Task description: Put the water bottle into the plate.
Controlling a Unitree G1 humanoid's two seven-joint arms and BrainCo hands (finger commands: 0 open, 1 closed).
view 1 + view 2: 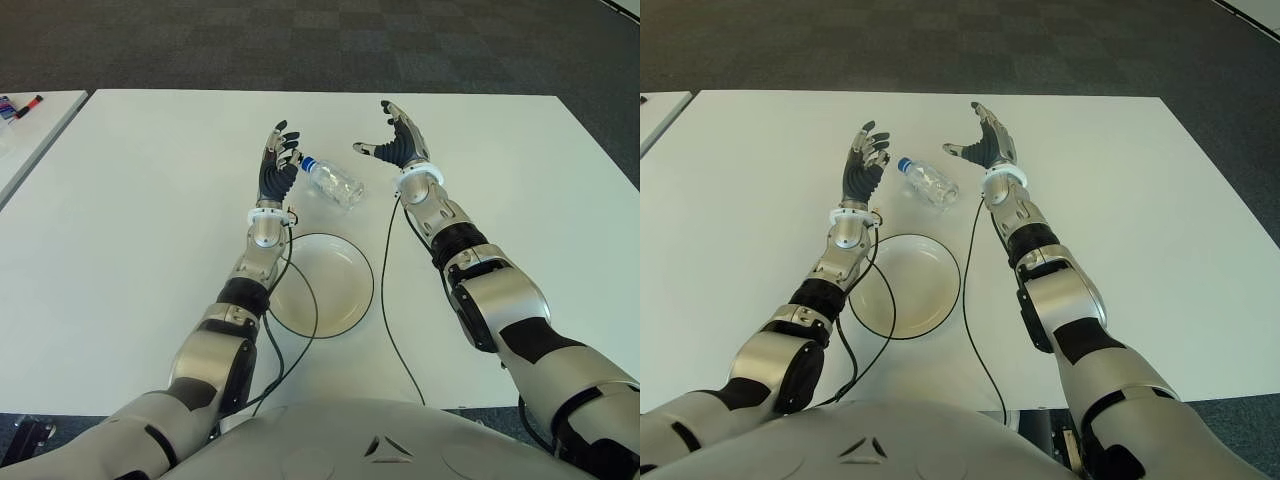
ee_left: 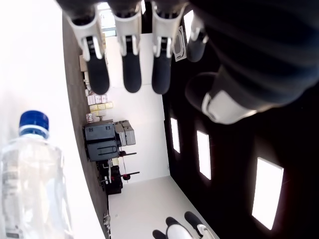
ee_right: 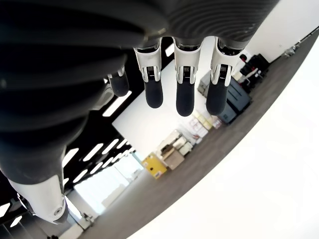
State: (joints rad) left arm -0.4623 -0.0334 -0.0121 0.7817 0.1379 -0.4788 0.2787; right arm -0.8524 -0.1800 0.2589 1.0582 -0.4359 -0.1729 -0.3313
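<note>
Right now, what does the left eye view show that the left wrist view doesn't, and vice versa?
Only the left eye view: the plate on the white table, nearer the robot than the bottle, empty, and the open right hand to the bottle's right. Only the left wrist view: a room background beyond the spread fingers. Both: the water bottle lying on its side outside the plate, blue cap toward the open left hand, which holds nothing.
</note>
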